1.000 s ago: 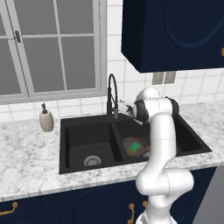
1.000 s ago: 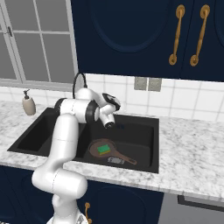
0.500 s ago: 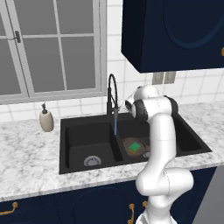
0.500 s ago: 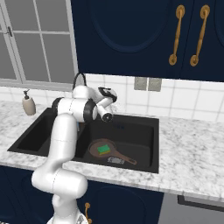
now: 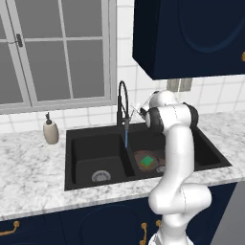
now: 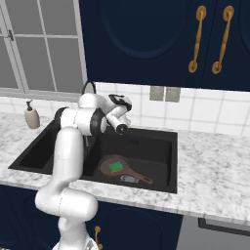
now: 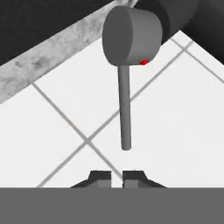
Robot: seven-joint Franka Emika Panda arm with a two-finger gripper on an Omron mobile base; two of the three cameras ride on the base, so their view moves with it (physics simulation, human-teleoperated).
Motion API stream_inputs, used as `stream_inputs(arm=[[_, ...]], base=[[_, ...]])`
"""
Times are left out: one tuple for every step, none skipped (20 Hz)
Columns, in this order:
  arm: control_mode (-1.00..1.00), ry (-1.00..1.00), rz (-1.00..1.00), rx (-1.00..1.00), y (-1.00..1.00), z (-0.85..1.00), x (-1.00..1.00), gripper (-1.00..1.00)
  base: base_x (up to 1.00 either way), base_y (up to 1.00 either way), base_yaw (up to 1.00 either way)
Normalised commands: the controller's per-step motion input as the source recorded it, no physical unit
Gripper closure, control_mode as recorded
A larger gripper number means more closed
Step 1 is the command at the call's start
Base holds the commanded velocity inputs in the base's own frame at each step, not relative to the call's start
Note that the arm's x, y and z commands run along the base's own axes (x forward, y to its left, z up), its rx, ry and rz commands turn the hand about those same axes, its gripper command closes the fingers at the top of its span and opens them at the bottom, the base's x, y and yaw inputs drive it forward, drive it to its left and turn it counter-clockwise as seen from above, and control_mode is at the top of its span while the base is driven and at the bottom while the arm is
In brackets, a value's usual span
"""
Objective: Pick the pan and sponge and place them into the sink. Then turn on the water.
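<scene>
At the frame centre the arm [image 5: 174, 158] hides part of the pan [image 5: 143, 159] under the sponge [image 5: 147, 161], while the gripper [image 7: 117, 178], closed and empty, faces the faucet lever [image 7: 125, 109].

No text, label, brand or number can be read on anything here. The nearest thing to a sign is a small red mark [image 7: 144, 62] on the rim of the dark cylindrical faucet-handle body [image 7: 130, 36] in the hand view; it carries no letters and may be a hot-side dot, though the view is too coarse to be sure. The soap dispenser [image 5: 50, 131] on the counter appears plain beige, with no visible label.
</scene>
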Motion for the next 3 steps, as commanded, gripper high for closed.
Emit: stream_inputs(arm=[[-1.00,-0.15,0.00,0.45,-1.00,0.47,-0.81,1.00],[-1.00,-0.13,0.00,0.46,-1.00,0.47,-0.82,1.00],[-1.00,-0.13,0.00,0.47,-1.00,0.44,-0.83,1.00]], base=[[0.00,0.00,0.00],[0.00,0.00,0.00],[0.00,0.00,0.00]])
